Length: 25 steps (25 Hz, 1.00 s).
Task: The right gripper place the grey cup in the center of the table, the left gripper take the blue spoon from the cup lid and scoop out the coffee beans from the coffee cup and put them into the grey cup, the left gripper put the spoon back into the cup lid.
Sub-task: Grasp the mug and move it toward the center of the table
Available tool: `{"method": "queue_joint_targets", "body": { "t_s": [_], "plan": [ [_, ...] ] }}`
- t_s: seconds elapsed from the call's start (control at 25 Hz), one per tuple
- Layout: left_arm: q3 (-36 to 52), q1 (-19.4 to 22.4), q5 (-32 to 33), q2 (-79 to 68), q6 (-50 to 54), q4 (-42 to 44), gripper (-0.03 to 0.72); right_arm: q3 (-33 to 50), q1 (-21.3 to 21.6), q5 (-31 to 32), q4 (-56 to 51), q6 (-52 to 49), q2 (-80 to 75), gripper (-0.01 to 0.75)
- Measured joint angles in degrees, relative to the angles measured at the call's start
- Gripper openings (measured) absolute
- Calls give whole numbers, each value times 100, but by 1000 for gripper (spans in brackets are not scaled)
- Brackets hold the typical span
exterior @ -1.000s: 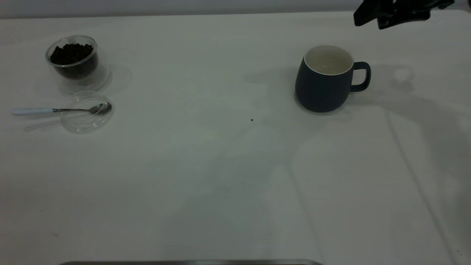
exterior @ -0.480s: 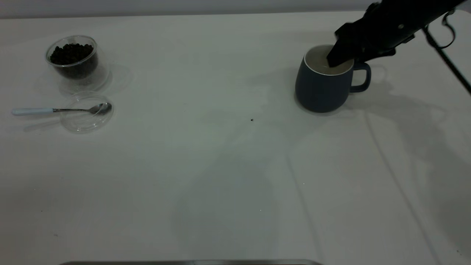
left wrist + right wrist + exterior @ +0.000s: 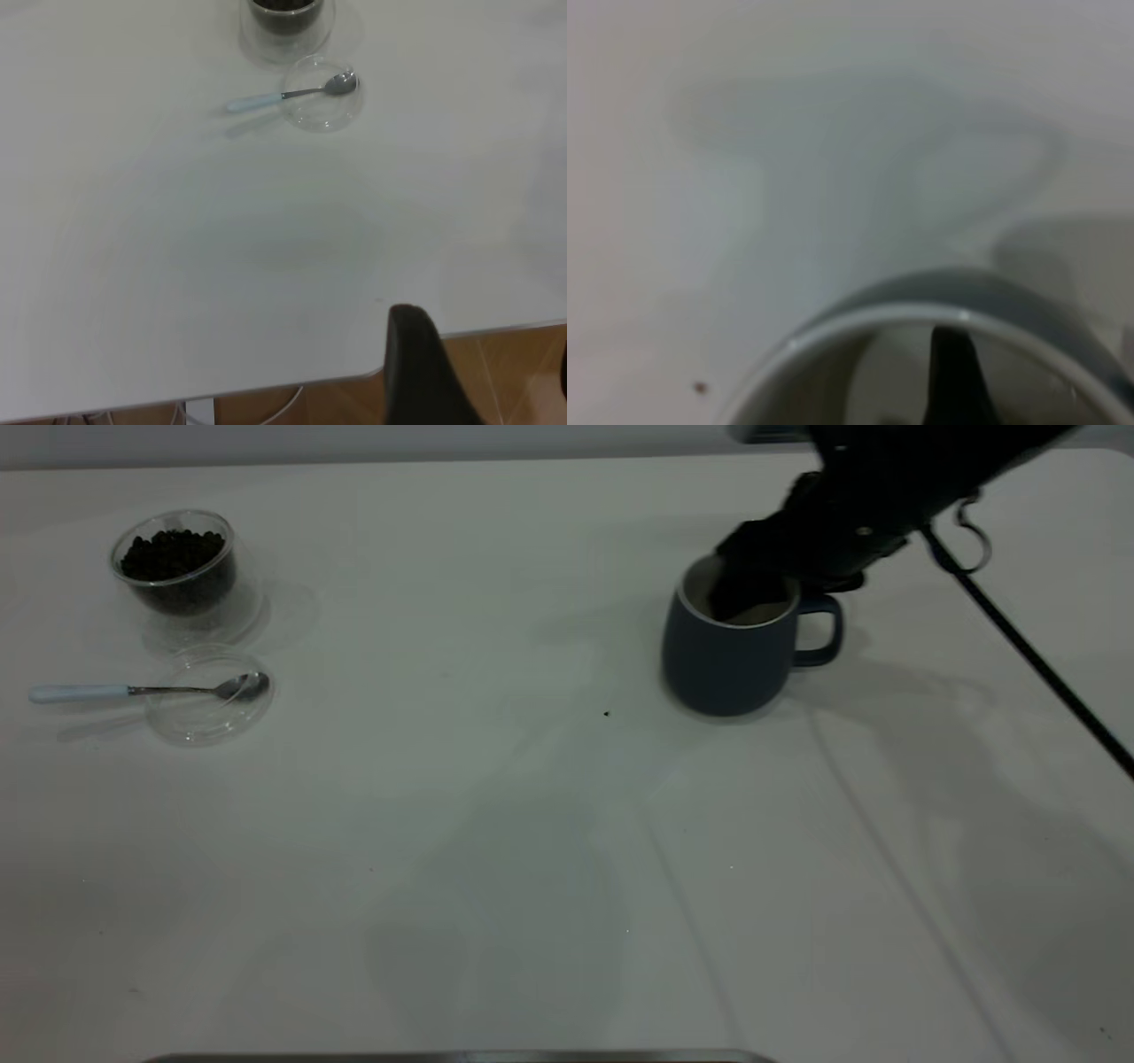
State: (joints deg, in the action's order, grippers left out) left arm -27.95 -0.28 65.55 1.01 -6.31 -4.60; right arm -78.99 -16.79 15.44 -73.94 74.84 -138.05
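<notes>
Beside grey cup [image 3: 722,660]: stray speck [image 3: 606,713]; right tool [image 3: 749,589] inside rim.

Robot test bench; bare white table [image 3: 496,850]; wood floor [image 3: 523,372]

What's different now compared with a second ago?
The right end effector came down with a finger inside the grey cup and has shifted it leftward toward the table's middle. The coffee cup, cup lid and blue spoon stayed put.
</notes>
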Motion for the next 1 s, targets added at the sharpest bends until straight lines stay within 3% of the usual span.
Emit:
{"method": "queue_joint_targets", "body": {
  "t_s": [0.28, 0.68, 1.0],
  "plan": [
    [0, 0, 0, 0, 0, 0, 450, -266, -449, -378, -341, 12, -41, 461],
    [0, 0, 0, 0, -5, 0, 450, -939, -1101, -453, -798, 12, -427, 461],
    [0, 0, 0, 0, -5, 0, 450, -1190, -1345, -469, -852, 14, -574, 461]
  ]
}}
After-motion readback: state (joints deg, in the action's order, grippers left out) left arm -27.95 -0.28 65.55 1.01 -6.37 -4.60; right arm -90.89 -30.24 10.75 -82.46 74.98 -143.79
